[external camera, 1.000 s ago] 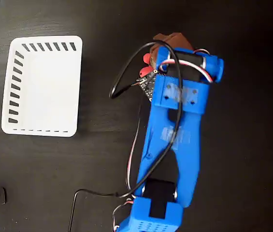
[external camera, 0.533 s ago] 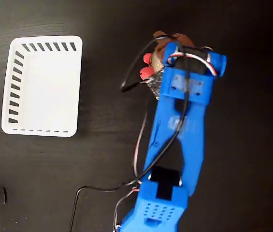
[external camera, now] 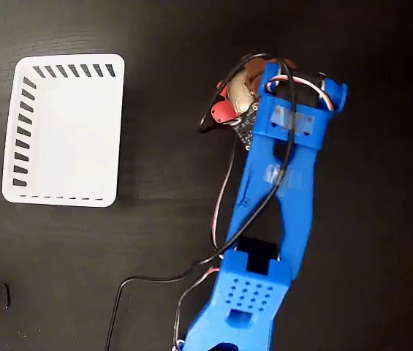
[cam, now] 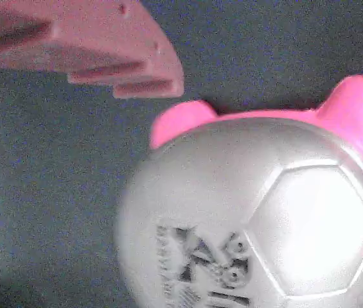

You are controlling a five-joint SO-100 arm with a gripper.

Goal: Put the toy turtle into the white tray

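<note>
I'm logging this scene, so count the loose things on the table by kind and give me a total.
Turtle: 1
Tray: 1
Total: 2

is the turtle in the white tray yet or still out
Out. In the fixed view the toy turtle sits under the arm's jaws on the dark table, well right of the white tray, which holds nothing.
</note>
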